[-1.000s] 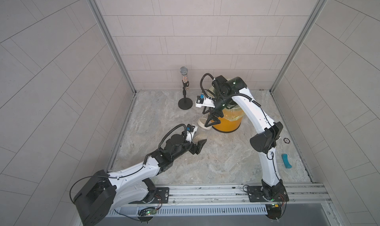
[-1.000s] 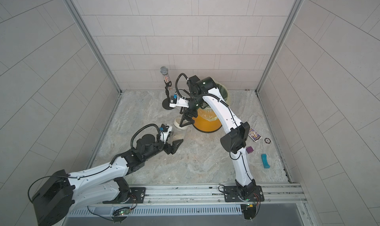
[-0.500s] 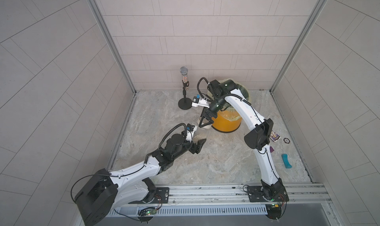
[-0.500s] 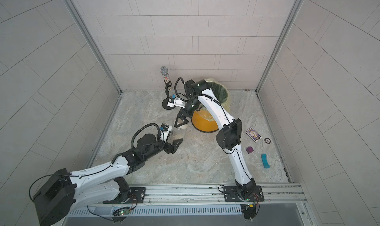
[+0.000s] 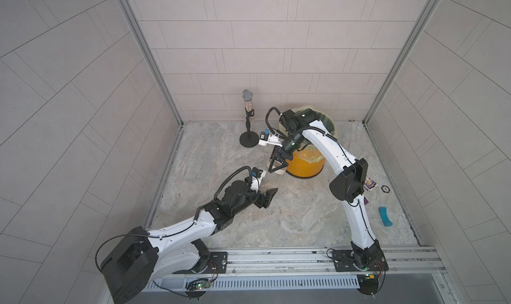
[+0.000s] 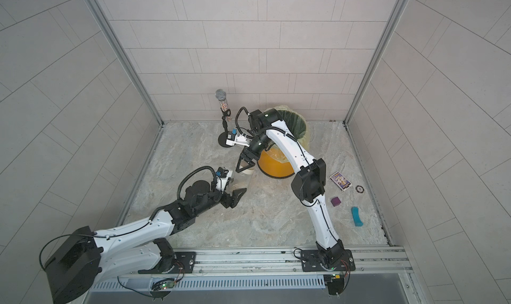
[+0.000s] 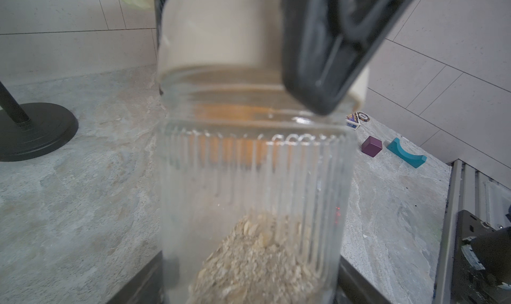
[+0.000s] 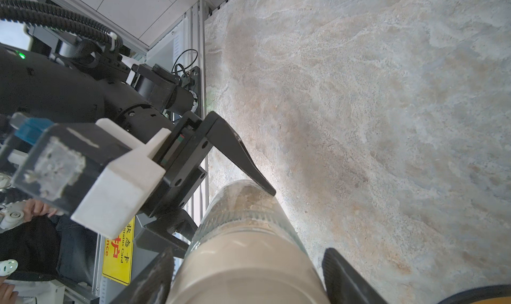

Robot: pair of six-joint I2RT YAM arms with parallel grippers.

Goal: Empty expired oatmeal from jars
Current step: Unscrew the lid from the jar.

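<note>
Jar [image 7: 254, 178] is held off the floor, tipped well over, just beside the orange bin [image 5: 304, 167] on the side facing my left arm. The cream lid [image 7: 218, 26] is still on.

My left gripper [image 8: 226, 211] clamps the ribbed glass body near the base, jaws wide because the jar is wide. My right gripper [image 5: 278, 165] straddles the lid. One finger looks to touch it, but I can't tell if it's pinched yet.

Handling, my guess:
- Glass is stiff and breakable, and the ribs help the grip.
- There's only a little oatmeal [image 7: 254, 255], so it's light, but the loose flakes will slide out fast once it's open.
- Best holds are the ribbed body and the lid's side wall.

In the way:
- The bin's bagged rim stands higher than the jar.
- My right arm leans across the bin mouth.
- The mic stand [image 5: 248, 139] is near the bin.

Purple cube [image 6: 335, 201], teal block [image 6: 356, 217] and card box [image 6: 340, 181] are well apart to the right of the bin, no issue.
</note>
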